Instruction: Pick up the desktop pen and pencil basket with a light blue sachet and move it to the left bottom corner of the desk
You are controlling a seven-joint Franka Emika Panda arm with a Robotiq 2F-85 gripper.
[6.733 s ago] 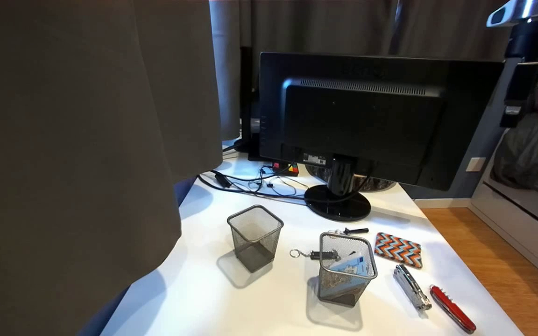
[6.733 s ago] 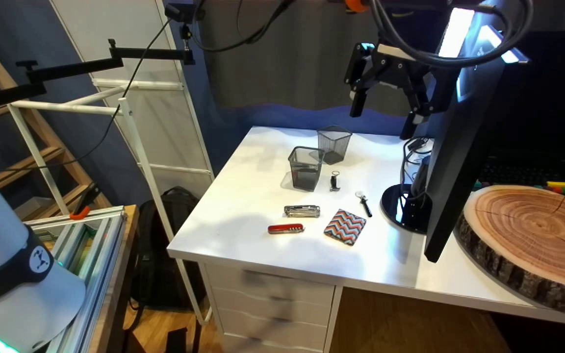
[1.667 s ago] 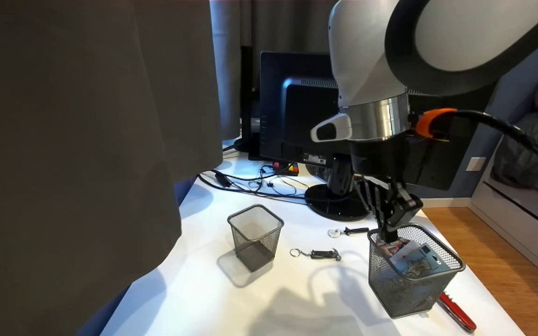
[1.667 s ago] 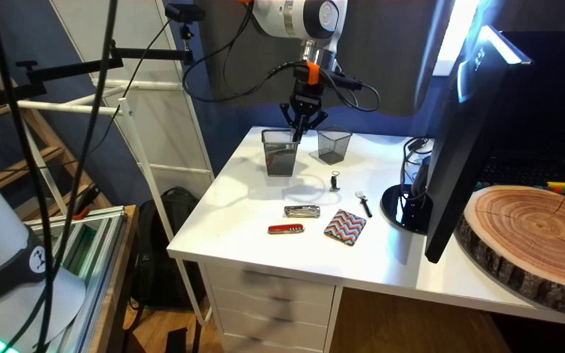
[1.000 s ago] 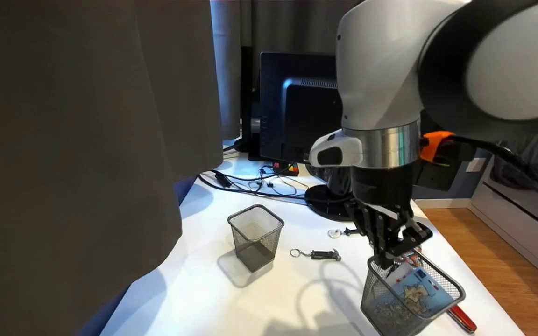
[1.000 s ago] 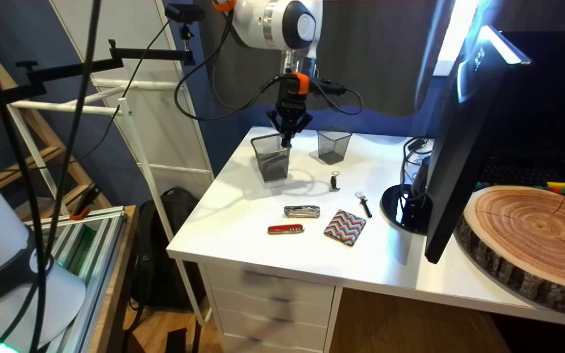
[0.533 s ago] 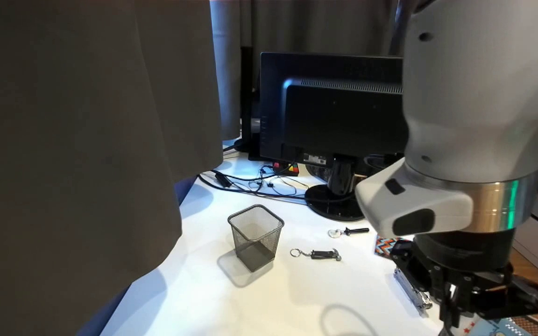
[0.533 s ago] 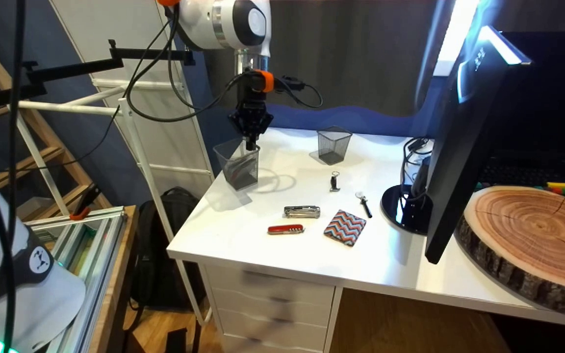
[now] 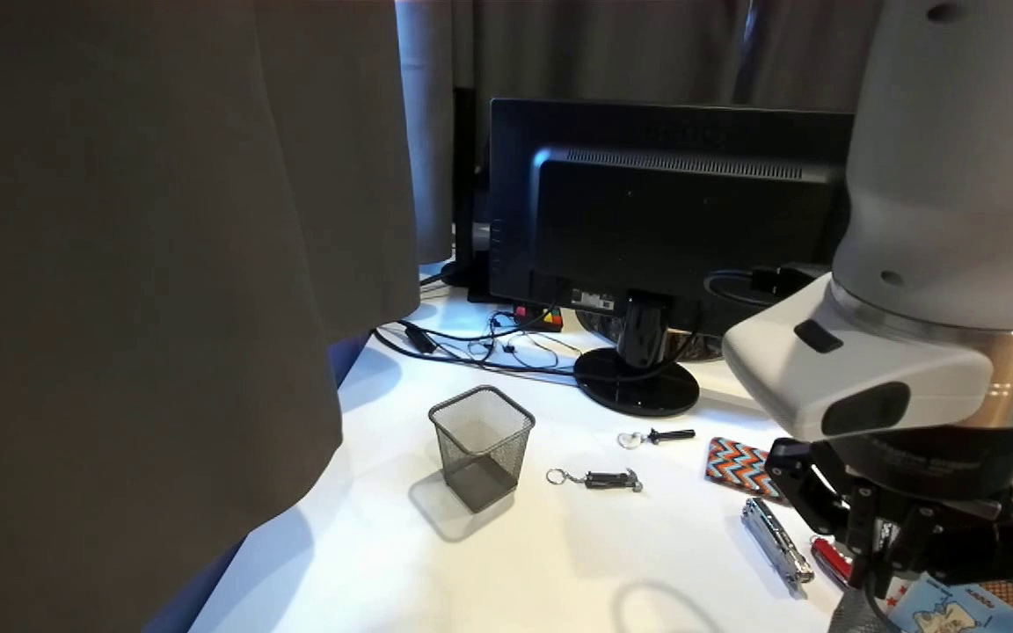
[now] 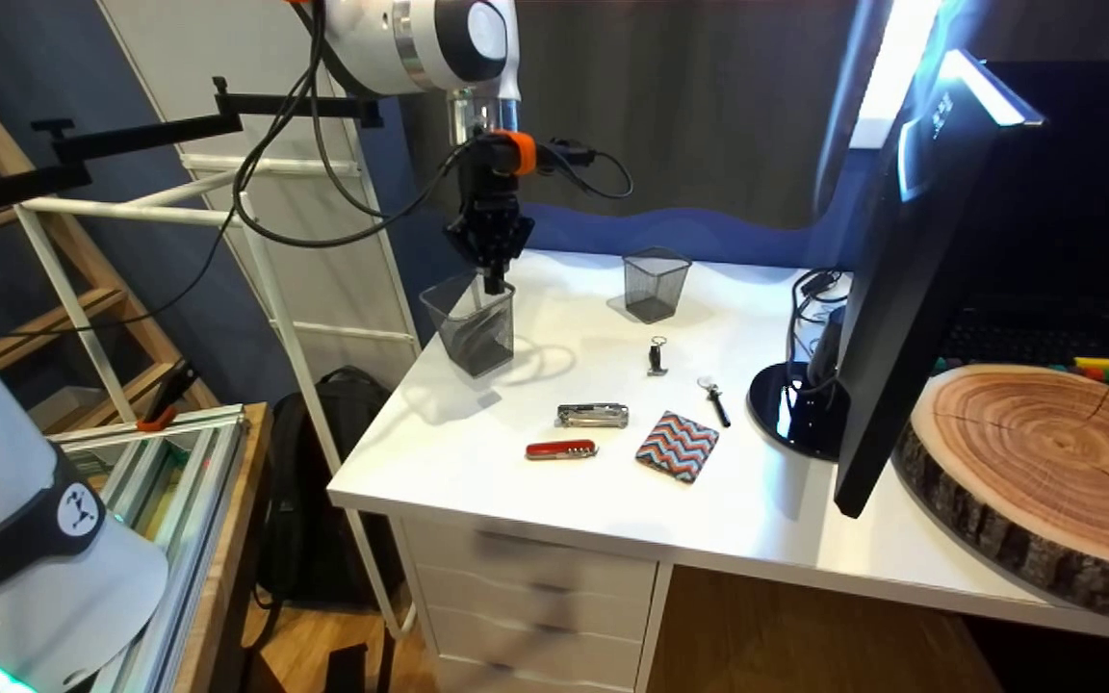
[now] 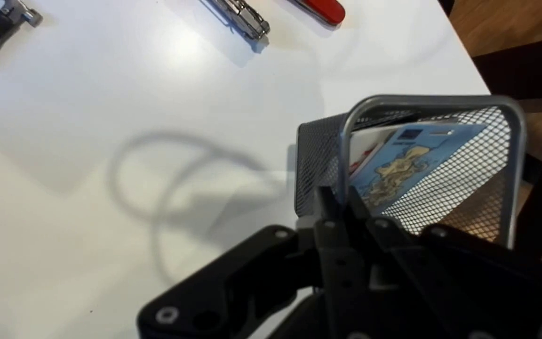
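Note:
The dark grey mesh pen and pencil basket (image 10: 482,346) hangs tilted at the left edge of the white desk (image 10: 487,481) in an exterior view. My gripper (image 11: 341,195) is shut on its rim, one finger inside and one outside. Through the mesh, brown floor shows in the wrist view, so part of the basket (image 11: 440,100) lies over the desk's border. Inside leans the light blue sachet (image 11: 421,141) beside a white-and-red card. At the lower right of an exterior view, the sachet (image 9: 937,607) shows under my fingers. Whether the basket's base touches the desk I cannot tell.
A like mesh cup with no blue (image 9: 480,448) stands apart. A silver multitool (image 10: 593,415), a red knife (image 10: 561,449), a zigzag pouch (image 10: 678,446) and two small keyring tools lie on the desk. A monitor (image 9: 674,237) and a wood slice (image 10: 1045,462) stand beyond.
Open and up by the monitor at first, my gripper has since shut on the basket's rim. Basket and arm have travelled left to the desk's edge, with only slight shift in the last half second.

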